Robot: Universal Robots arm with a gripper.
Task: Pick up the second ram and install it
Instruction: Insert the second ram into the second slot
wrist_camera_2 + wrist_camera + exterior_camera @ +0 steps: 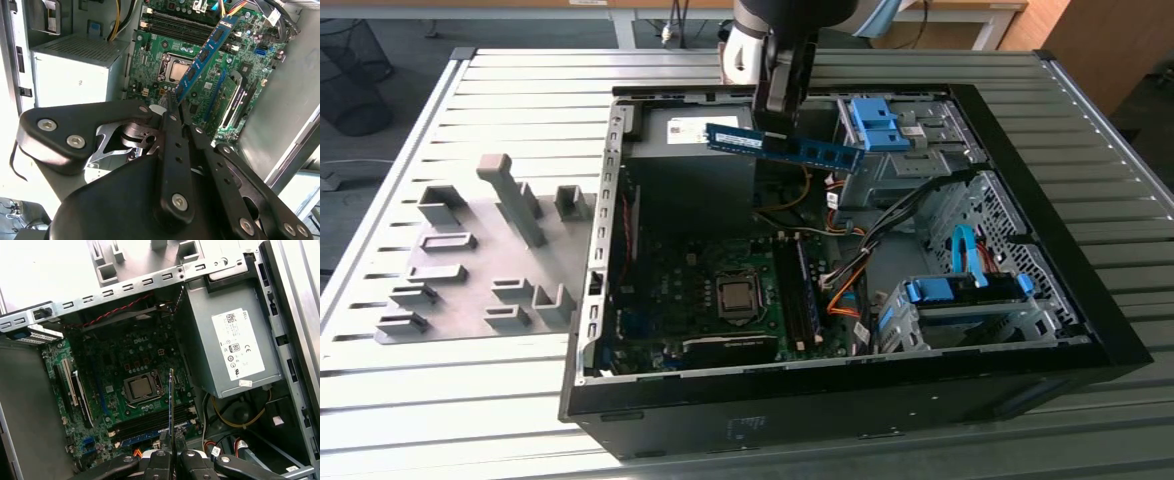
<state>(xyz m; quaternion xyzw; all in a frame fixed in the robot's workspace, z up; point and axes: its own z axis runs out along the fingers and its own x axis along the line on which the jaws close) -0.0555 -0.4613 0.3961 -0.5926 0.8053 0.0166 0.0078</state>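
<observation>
Blue second ram (pixel 786 146), pinched by pincer (pixel 774 128), apparently clears case (pixel 1067 290).

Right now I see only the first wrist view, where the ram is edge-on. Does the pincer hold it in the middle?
Observer: No. In the exterior view the pincer grips the ram off centre; the longer part sticks out to the exterior view's right.
Operator: Is it down at the board?
Observer: No. In the exterior view it seems to hang above the far part of the case, apart from the board.
Operator: Which side carries chips?
Observer: The second wrist view shows black chips on its blue flat side.
</observation>
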